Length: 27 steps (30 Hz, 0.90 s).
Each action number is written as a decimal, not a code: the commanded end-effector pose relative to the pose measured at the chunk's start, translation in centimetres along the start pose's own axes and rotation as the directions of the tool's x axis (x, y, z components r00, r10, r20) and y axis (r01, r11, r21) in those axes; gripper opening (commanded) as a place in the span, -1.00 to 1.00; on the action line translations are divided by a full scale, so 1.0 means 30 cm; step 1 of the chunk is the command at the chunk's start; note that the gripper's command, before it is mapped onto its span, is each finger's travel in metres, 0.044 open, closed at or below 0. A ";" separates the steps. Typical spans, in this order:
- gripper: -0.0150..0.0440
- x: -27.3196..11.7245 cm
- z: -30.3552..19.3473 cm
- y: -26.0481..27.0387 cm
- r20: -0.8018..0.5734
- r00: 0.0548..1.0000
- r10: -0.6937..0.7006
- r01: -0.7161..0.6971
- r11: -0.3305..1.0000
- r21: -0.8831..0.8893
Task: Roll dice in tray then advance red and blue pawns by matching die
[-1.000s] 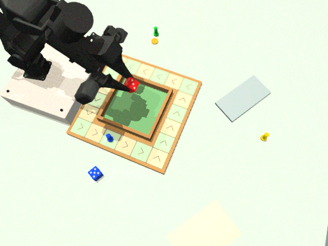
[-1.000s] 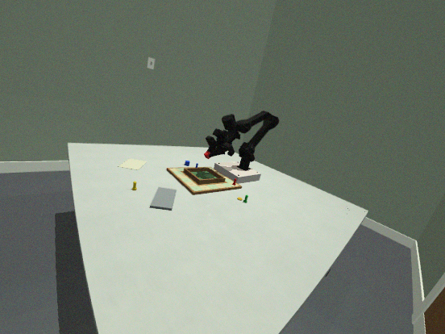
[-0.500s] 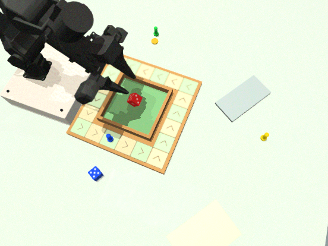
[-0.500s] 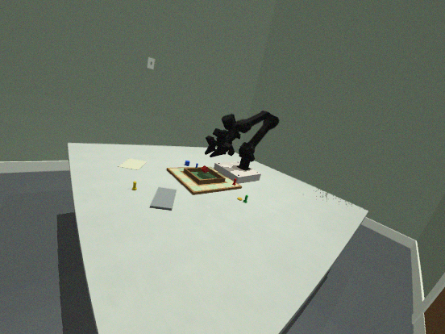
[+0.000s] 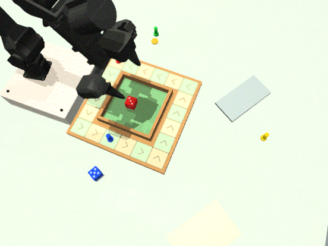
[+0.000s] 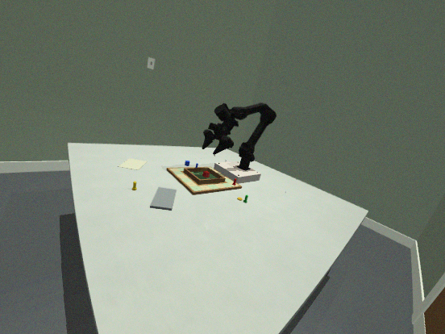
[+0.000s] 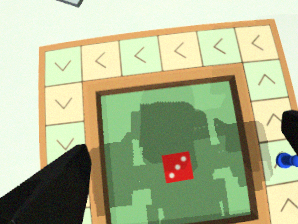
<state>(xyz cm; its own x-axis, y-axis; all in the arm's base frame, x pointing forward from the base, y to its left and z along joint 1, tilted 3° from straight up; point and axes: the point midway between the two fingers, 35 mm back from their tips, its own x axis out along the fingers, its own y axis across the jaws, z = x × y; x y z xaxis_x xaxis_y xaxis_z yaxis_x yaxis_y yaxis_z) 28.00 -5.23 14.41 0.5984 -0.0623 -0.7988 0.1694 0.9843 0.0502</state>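
Note:
My gripper (image 5: 132, 81) (image 6: 209, 151) (image 7: 186, 136) is open and empty, high above the tray (image 5: 161, 113) (image 7: 165, 80). The red die (image 5: 131, 103) (image 6: 205, 174) (image 7: 177, 167) is inside the tray, with three dots facing the wrist camera; whether it is at rest I cannot tell. The blue die (image 5: 95, 173) (image 6: 187, 163) lies on the table outside the board, five dots up. The blue pawn (image 5: 109, 138) (image 6: 197, 165) (image 7: 287, 160) stands on a green square. The red pawn (image 5: 118, 62) (image 6: 234, 182) stands at a board corner, partly hidden by the arm in the top view.
The arrowed board (image 5: 182, 128) surrounds the tray. A grey slab (image 5: 243, 98) (image 6: 163, 198), a yellow pawn (image 5: 264, 136) (image 6: 135, 185), a green pawn (image 5: 155, 31) (image 6: 246, 198), a yellow disc (image 5: 154, 41) and a pale yellow sheet (image 5: 205, 226) (image 6: 133, 164) lie around it.

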 end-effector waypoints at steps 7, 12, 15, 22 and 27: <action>1.00 0.105 -0.029 0.000 -0.479 0.878 -0.009 0.003 1.000 -0.012; 1.00 0.107 -0.025 0.001 -0.472 0.881 -0.005 0.004 1.000 -0.003; 0.73 0.118 -0.021 -0.034 -0.474 0.880 -0.008 0.017 1.000 0.015; 0.44 0.173 -0.040 -0.358 -0.502 0.864 -0.030 0.141 0.973 0.183; 0.44 0.167 -0.121 -0.619 -0.540 0.841 -0.037 0.261 0.902 0.344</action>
<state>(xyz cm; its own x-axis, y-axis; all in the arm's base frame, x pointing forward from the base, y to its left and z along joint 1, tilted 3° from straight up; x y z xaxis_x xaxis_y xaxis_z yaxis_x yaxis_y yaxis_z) 27.01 -19.60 8.14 0.0981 -0.0030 -0.9952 0.4969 0.8665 0.0464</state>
